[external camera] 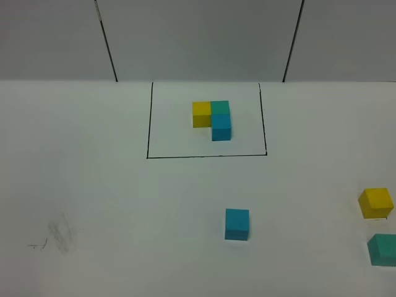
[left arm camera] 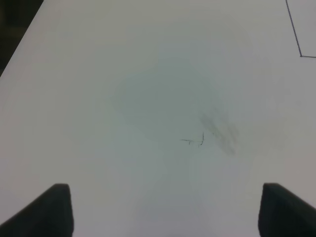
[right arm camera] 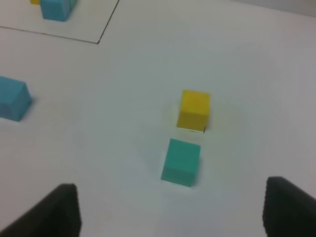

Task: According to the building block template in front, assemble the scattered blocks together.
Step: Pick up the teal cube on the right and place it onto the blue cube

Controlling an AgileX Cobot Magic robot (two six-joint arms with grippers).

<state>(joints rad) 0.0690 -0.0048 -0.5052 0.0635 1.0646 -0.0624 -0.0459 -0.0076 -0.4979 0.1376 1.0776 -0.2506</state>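
Note:
The building block template (external camera: 212, 119) is a yellow, teal-green and cyan-blue L inside a black outline at the back centre; its blue cube shows in the right wrist view (right arm camera: 55, 9). The scattered blocks lie apart: a cyan-blue cube (external camera: 237, 223) (right arm camera: 12, 98) at front centre, a yellow cube (external camera: 376, 203) (right arm camera: 194, 109) and a teal-green cube (external camera: 383, 249) (right arm camera: 181, 161) at the right edge. Neither gripper shows in the exterior high view. My left gripper (left arm camera: 165, 210) is open over bare table. My right gripper (right arm camera: 170, 212) is open above and short of the teal-green cube.
The white table (external camera: 111, 204) carries a faint pencil smudge (external camera: 59, 235) (left arm camera: 217, 131) at front left. Grey wall panels (external camera: 198, 37) stand behind the table. The table's left edge (left arm camera: 22, 44) shows in the left wrist view.

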